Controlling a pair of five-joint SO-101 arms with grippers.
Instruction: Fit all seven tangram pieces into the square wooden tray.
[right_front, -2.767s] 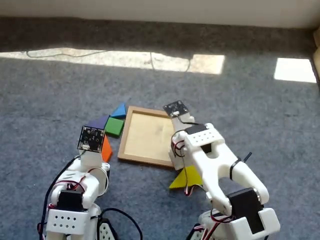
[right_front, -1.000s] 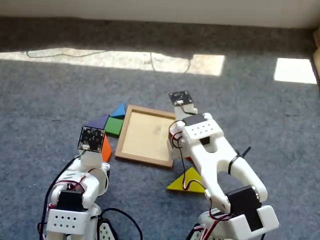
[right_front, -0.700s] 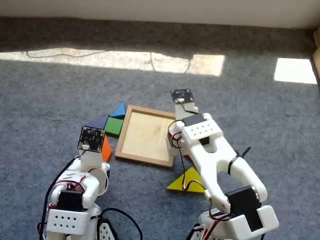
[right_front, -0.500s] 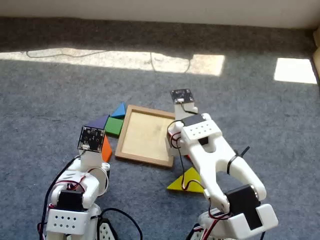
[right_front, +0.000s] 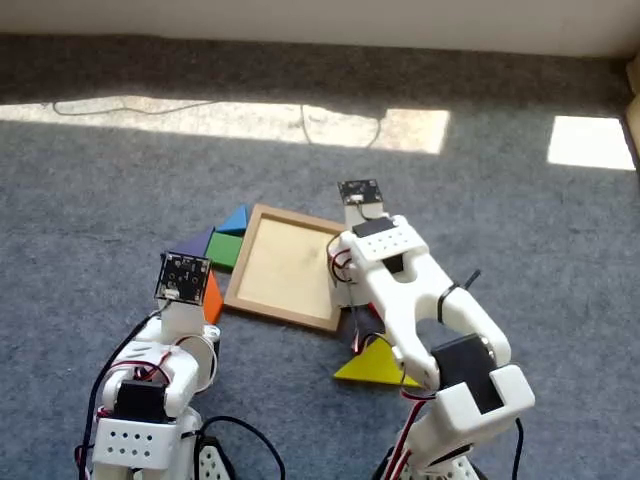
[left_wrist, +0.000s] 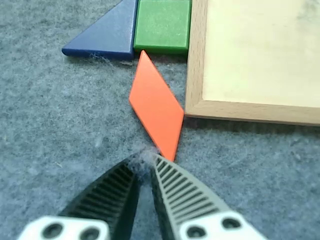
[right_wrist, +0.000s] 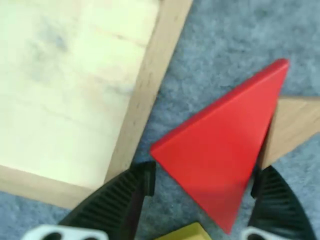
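Since the earliest frame the right arm (right_front: 420, 300) had swung its elbow toward 9 o'clock, and the tray (right_front: 280, 265) had skewed, its near left corner slid toward 9 o'clock, while the left arm (right_front: 160, 370) had kept still. By the right wrist view the right gripper (right_wrist: 202, 182) stood open, one jaw on each side of the red triangle (right_wrist: 220, 150). That triangle lay flat on the carpet (right_front: 520, 240) just off the tray's 3 o'clock rim, its long edge turned away from the rim and lying along a tan piece (right_wrist: 290, 120). The yellow triangle (right_front: 375, 365) lay at the tray's 5 o'clock, long edge on the 3-to-9 line, apex toward 12. At the tray's 9 o'clock sat the green square (right_front: 224, 250), the dark blue triangle (right_front: 197, 243) touching it, and the light blue triangle (right_front: 237, 219) toward 11. The orange parallelogram (left_wrist: 157, 117) ran lengthwise from the square's corner to the left gripper (left_wrist: 145, 162), whose ribbed jaws were closed on nothing, tips at its sharp end. The tray was square, with a light wooden rim and a pale floor. The carpet was grey-blue and fuzzy, with sunlit patches (right_front: 590, 140) and a thin cable (right_front: 303, 120) toward 12 o'clock, below a pale wall (right_front: 320, 15).
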